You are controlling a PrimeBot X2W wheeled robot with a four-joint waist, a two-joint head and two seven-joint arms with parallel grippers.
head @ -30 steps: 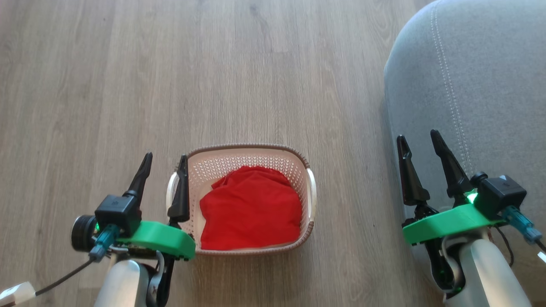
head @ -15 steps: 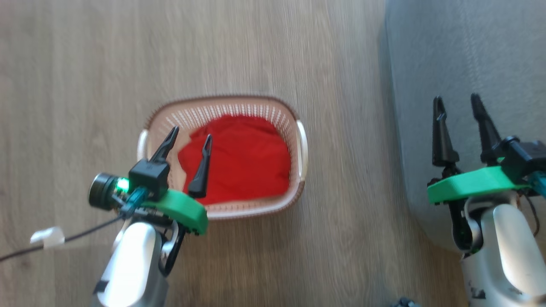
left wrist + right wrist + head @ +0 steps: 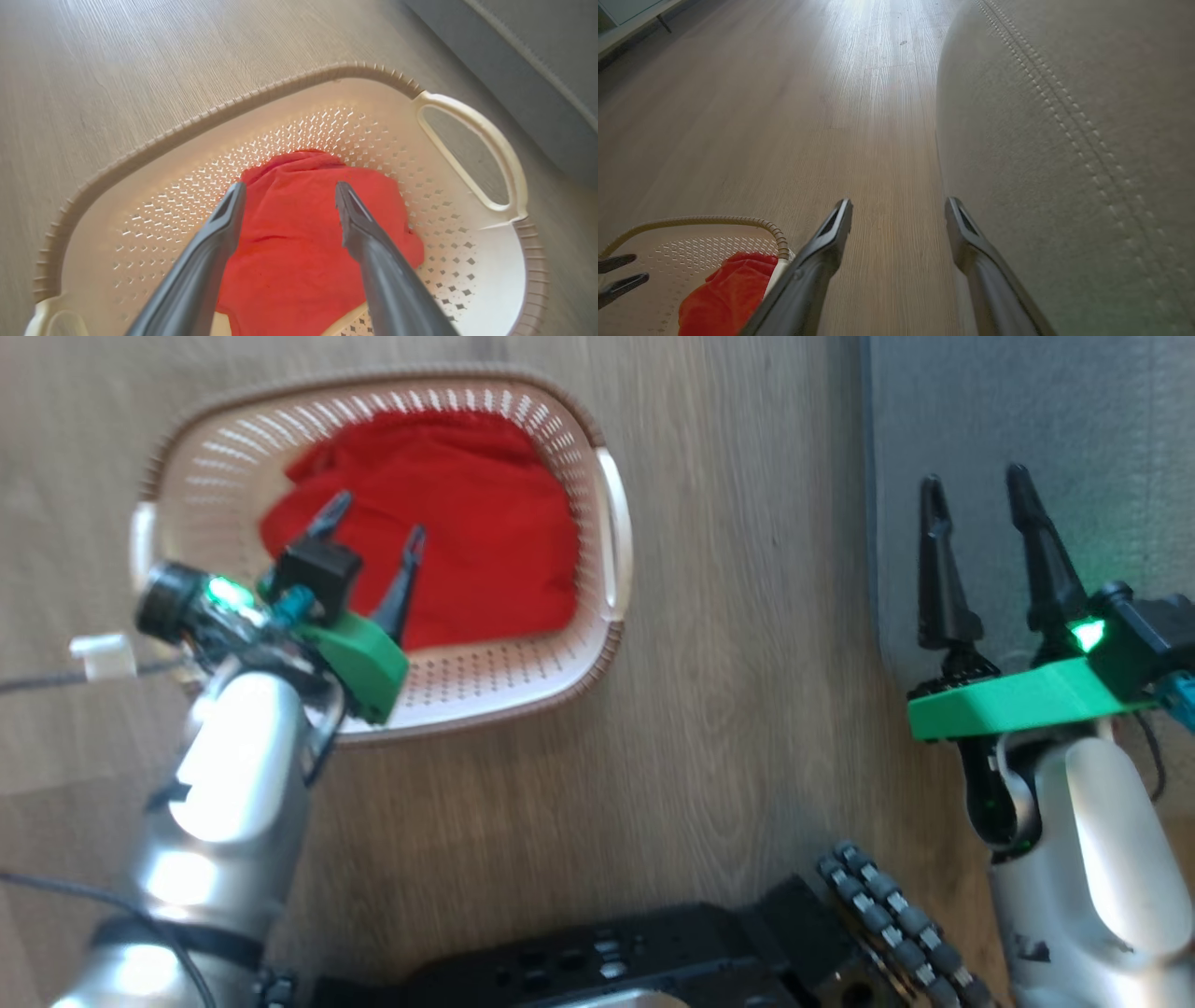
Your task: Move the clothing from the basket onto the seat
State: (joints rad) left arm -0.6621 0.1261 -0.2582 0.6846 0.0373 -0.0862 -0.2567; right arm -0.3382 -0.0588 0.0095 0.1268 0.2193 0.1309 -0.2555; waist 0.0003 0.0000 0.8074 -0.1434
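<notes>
The pale wood-plank floor [image 3: 738,728] bears the cream basket [image 3: 467,686]; the grey seat [image 3: 1027,411] stands near, to the basket's right

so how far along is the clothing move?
Done: nothing yet. The clothing lies in the basket; the visible part of the seat bears no red. In hand: the left gripper is open, low over the clothing, gripping nothing. The right gripper is open and empty, at the seat's edge. To do: close on the clothing, lift, carry to the seat, release.
</notes>
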